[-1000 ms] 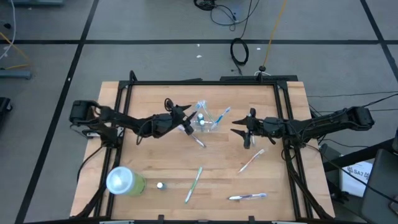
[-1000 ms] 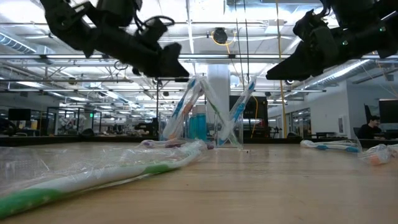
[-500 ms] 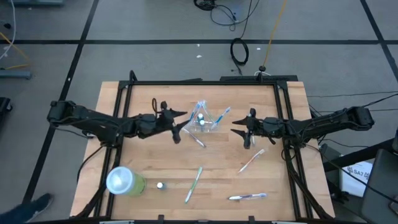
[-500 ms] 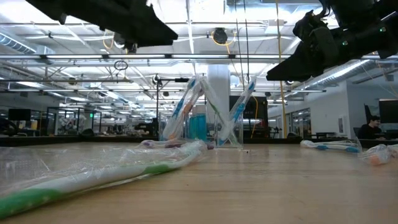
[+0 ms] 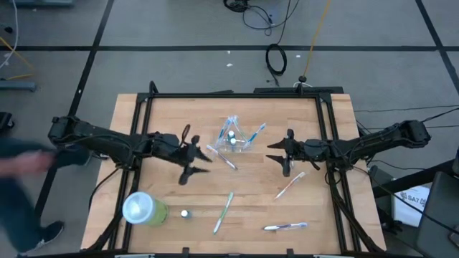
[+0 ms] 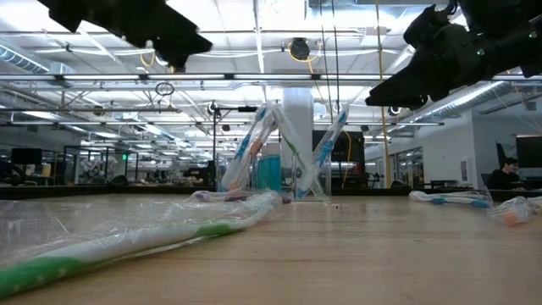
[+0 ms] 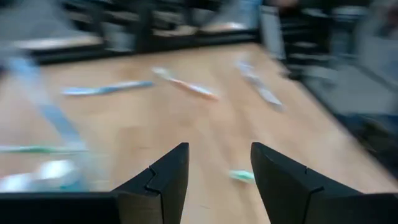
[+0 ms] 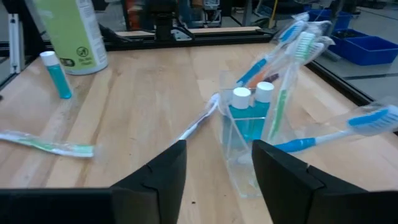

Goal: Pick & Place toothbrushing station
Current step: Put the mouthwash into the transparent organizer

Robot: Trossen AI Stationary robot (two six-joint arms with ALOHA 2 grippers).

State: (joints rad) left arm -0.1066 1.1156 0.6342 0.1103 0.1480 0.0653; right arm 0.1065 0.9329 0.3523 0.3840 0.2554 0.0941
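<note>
The clear plastic cup [image 5: 234, 140] stands upright on its base at the table's middle, with several toothbrushes and two white-capped tubes [image 8: 248, 96] in it. It also shows in the right wrist view [image 8: 246, 144] and the low view [image 6: 288, 165]. A toothbrush [image 5: 224, 159] lies beside the cup. My left gripper [image 5: 193, 169] is open and empty above the table, left of and nearer than the cup; its wrist view [image 7: 217, 168] is blurred. My right gripper [image 5: 277, 158] is open and empty, to the cup's right, pointing at it [image 8: 217, 171].
A lime-green tumbler [image 5: 143, 209] and a small tube [image 5: 185, 213] are at the near left. A green toothbrush [image 5: 224, 211], a pink one [image 5: 290, 184] and a blue-white one [image 5: 285, 226] lie toward the near right. A blurred person [image 5: 21, 179] is beyond the left edge.
My left gripper has drawn away from the cup toward the table's left and near edges, swinging round to point more toward the near edge. A person has come in at the left. The cup and the toothbrushes have stayed in place.
</note>
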